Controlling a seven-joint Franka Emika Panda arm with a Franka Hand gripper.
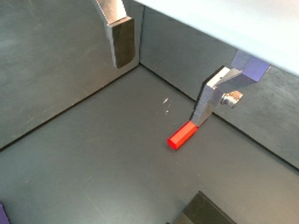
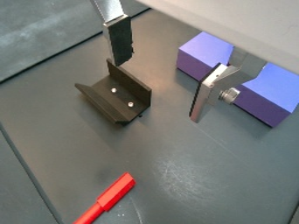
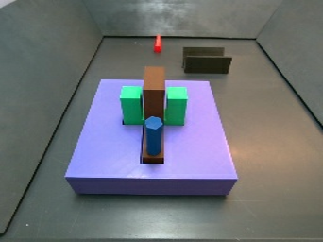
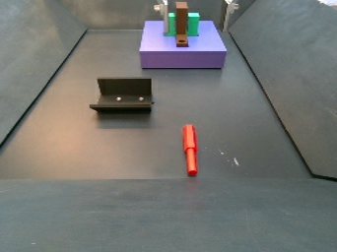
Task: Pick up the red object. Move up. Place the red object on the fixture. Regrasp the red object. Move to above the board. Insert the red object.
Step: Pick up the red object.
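In a wrist view the tool [image 1: 166, 72] is hanging above the dark bench [image 1: 82, 166], its two silver fingers [image 1: 121, 37] standing wide apart with nothing between them and touching nothing. The red object [image 1: 183, 136] is lying flat on the bench just beyond the tip of one finger, apart from it, near the foot of the grey wall [image 1: 233, 22].

In the other wrist picture the tool [image 2: 162, 75] is again showing spread and empty fingers [image 2: 119, 39]. The fixture [image 2: 115, 98] is sitting on the bench [image 2: 222, 175] under one finger, its open side turned toward the camera. The red object [image 2: 107, 199] is lying well apart from the fixture, while the board [image 2: 271, 92] is showing behind the second finger.

In a side view the arm is not showing. The board [image 3: 94, 156] is filling the middle, carrying green blocks [image 3: 131, 103], a brown bar [image 3: 154, 95] and a blue peg [image 3: 153, 136]. Beyond the board, the fixture [image 3: 207, 60] and the red object [image 3: 158, 43] are lying near the far wall.

In the remaining side view the red object [image 4: 190, 149] is lying lengthwise on the bench [image 4: 79, 138], near the fixture [image 4: 124, 95] and well apart from the board [image 4: 182, 53]. A little of the tool [image 4: 228, 10] is peeking in at the top of the picture.
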